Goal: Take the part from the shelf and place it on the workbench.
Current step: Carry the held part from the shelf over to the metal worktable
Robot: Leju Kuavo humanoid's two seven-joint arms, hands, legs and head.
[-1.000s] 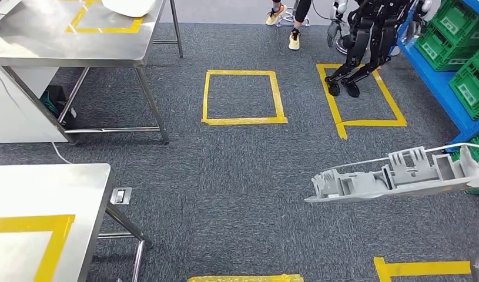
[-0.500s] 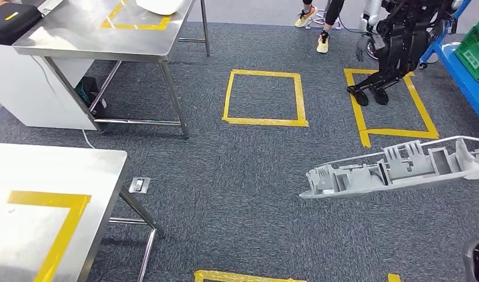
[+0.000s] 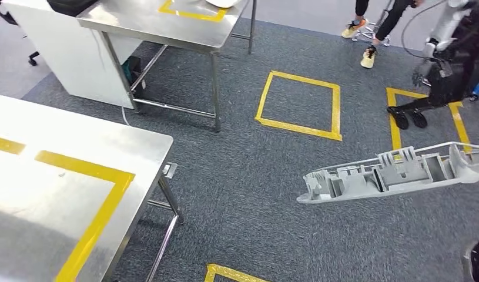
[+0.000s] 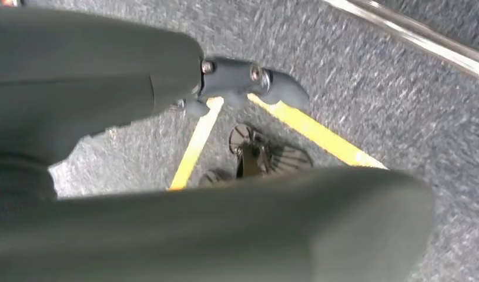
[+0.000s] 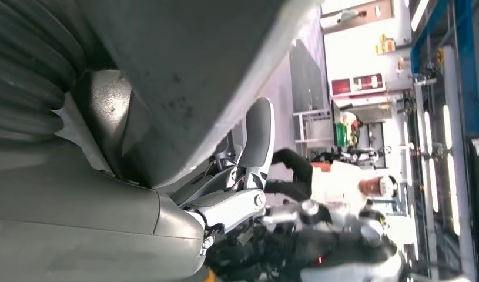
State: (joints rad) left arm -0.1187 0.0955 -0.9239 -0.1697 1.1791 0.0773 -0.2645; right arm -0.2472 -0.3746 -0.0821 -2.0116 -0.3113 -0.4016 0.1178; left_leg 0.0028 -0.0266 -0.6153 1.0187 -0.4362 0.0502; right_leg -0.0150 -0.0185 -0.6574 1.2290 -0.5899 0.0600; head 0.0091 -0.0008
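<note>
I carry the grey plastic part [image 3: 395, 173] out in front of me on my right side, level above the dark carpet [image 3: 243, 194], well apart from the steel workbench [image 3: 137, 138] at my lower left. The yellow tape outline [image 3: 90, 170] on its top looks like the drop zone.

Right hand [image 5: 137, 176]: the wrist view has it wrapped against a broad grey surface, which I take to be the part's end, so I judge it is clutching the part. The head view crops the grasp at the picture's edge.

Left hand [image 4: 184, 176]: hangs over the carpet and yellow floor tape [image 4: 310, 129], nothing in it. Fingers are blurred; I cannot tell whether they are spread or curled.

Handling notes, judged from shape:
- Long, thin-walled moulding with ribs and open pockets. Probably light and stiff.
- Held at one end, the far tip [image 3: 310, 191] cantilevers out, so the load is more twist than weight.
- Smooth plastic may slip; the ribbed pockets near the middle [image 3: 401, 161] would give firmer purchase.
- The thin rail along the upper edge looks breakable. Avoid pinching there, and avoid knocking the tip on the bench edge.

Another robot [image 3: 442, 76] and a person's feet [image 3: 360, 41] stand at the far side, beyond a taped square [image 3: 298, 103].
</note>
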